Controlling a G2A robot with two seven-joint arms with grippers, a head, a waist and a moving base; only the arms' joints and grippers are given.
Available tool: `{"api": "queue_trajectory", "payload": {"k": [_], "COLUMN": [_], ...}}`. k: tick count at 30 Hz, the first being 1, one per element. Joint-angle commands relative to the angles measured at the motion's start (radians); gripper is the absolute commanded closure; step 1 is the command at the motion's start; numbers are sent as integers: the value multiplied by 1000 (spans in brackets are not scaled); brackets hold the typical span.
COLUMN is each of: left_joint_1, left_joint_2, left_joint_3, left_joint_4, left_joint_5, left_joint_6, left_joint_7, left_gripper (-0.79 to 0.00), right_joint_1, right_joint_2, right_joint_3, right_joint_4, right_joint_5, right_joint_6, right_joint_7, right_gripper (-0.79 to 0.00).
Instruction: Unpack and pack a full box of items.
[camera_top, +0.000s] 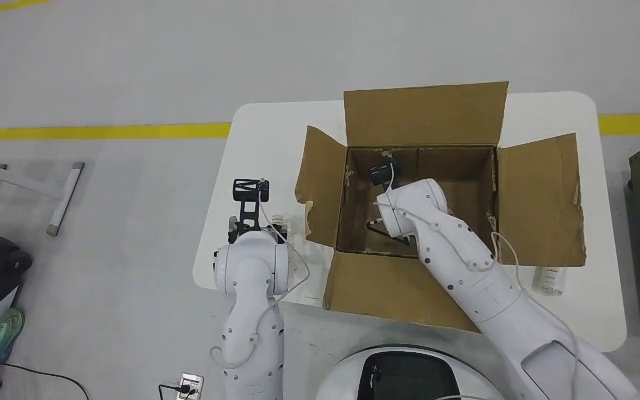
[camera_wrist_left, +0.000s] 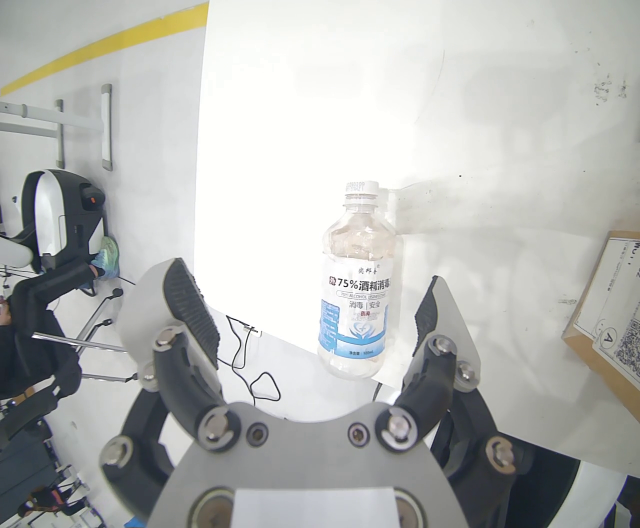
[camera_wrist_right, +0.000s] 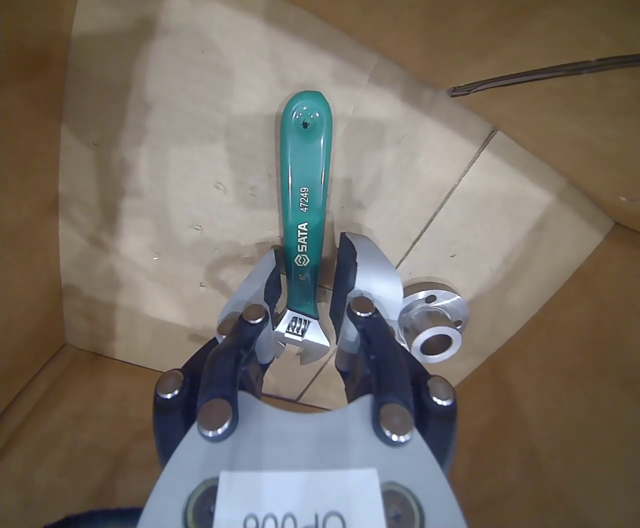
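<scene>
An open cardboard box stands in the middle of the white table. My right arm goes down into it. On the box floor lies a green-handled adjustable wrench. My right gripper straddles the wrench's neck near its metal head, closing: one pad touches the handle and a small gap shows at the other. At the table's left side, my left gripper is open. A clear bottle with a white cap and blue-white label sits just beyond its fingertips, untouched, close to the table edge.
A silver metal flange rests on the box floor right beside one right finger. Another clear bottle stands on the table to the right of the box. A labelled box corner shows beside the left gripper. The box flaps spread outward.
</scene>
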Motion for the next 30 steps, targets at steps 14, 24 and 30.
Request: {"api": "queue_trajectory", "payload": {"k": [14, 24, 30], "left_joint_1": [0, 0, 0], "left_joint_2": [0, 0, 0], "left_joint_3": [0, 0, 0], "left_joint_4": [0, 0, 0], "left_joint_5": [0, 0, 0], "left_joint_6": [0, 0, 0], "left_joint_7": [0, 0, 0], "left_gripper": [-785, -785, -785], "right_joint_1": [1, -104, -269], "right_joint_2": [-13, 9, 43], "right_joint_3": [19, 138, 367], "right_joint_4": [23, -260, -653], "right_joint_5": [-9, 33, 128], "right_joint_6": [-15, -100, -175], "right_joint_7": [-17, -81, -74], "right_gripper": [0, 0, 0]}}
